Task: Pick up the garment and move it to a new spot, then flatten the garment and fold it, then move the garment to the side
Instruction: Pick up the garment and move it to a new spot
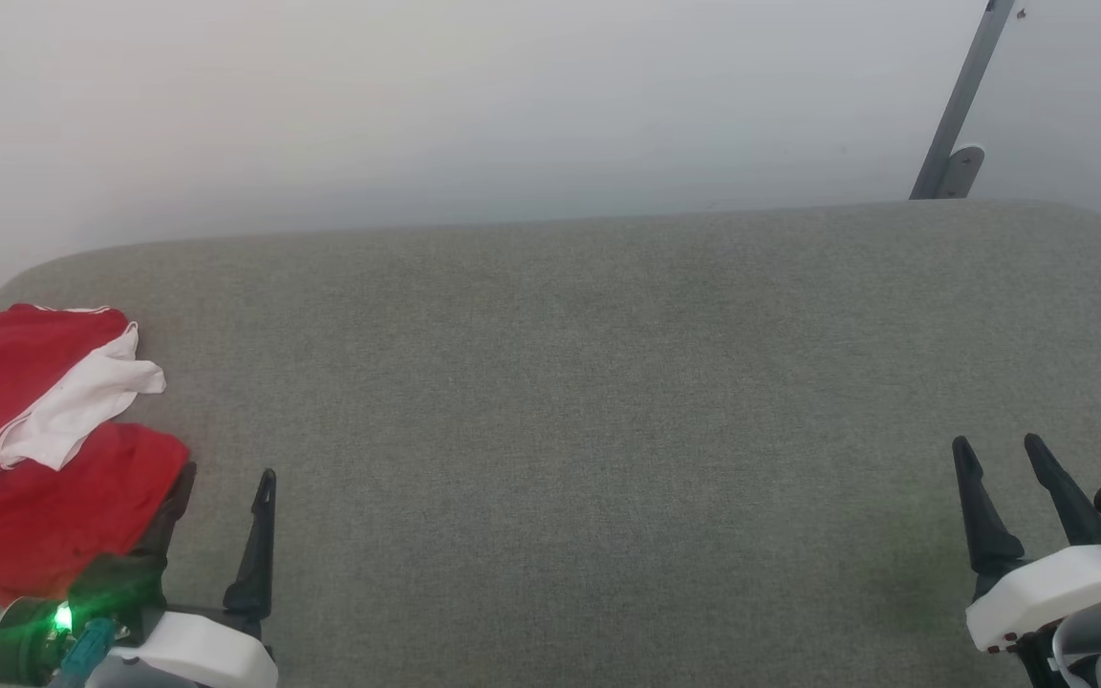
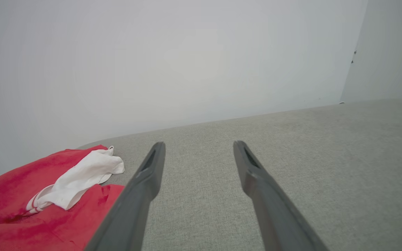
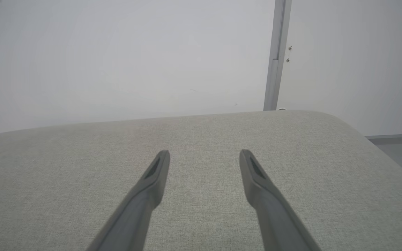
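The garment [image 1: 25, 449] lies bunched at the far left of a grey fabric surface [image 1: 608, 401], red with a white sleeve folded over it. In the left wrist view the garment [image 2: 47, 195] sits at the lower left, beside the left finger. My left gripper [image 1: 226, 473] stands open at the lower left, its left finger right at the garment's edge, nothing between the fingers. It shows as my left gripper [image 2: 198, 144] at the garment's right edge. At the lower right my right gripper [image 1: 995, 441] is open and empty, far from the garment; my right gripper [image 3: 204, 153] hovers over bare fabric.
A pale wall [image 1: 512, 105] rises behind the grey surface. A grey metal post [image 1: 957, 105] leans at the back right. The surface rounds off at its far left and right corners, with floor [image 3: 400, 153] beyond the right edge.
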